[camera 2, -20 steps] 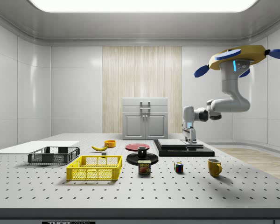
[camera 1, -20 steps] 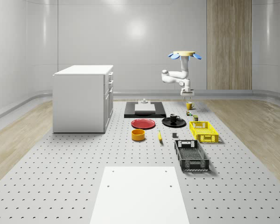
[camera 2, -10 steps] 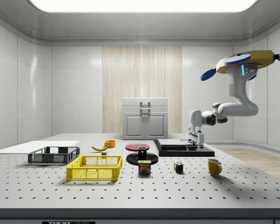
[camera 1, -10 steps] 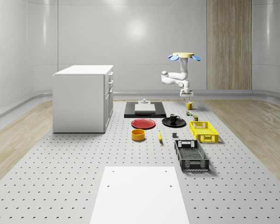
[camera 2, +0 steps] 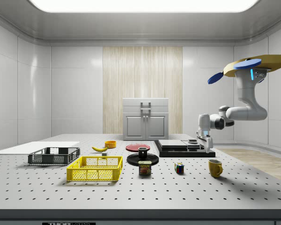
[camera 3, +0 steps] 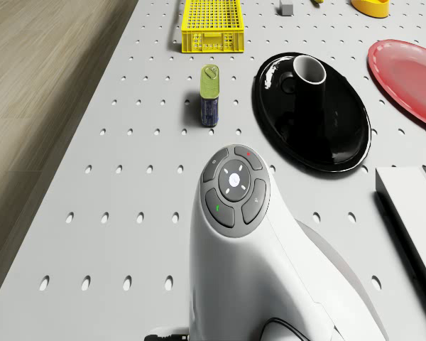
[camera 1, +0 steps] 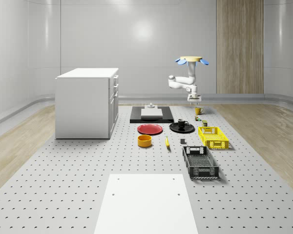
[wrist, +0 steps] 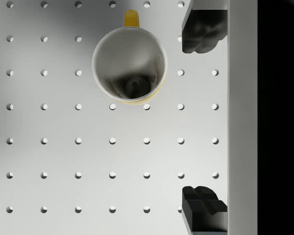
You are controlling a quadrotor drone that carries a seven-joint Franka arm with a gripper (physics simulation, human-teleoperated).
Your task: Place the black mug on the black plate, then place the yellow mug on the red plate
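Perforated table [camera 1: 63, 195]: your drone [camera 2: 255, 65] hovers near its far edge, gripper [wrist: 204, 120] spread wide, empty, beside the upright yellow mug [wrist: 129, 64].

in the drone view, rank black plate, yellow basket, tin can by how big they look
1. black plate
2. yellow basket, cut off by the frame and farther away, so unsure
3. tin can

Black plate [camera 3: 319, 121] glossy; table [camera 3: 128, 185] matt perforated metal; floor [camera 1: 19, 146] wood.
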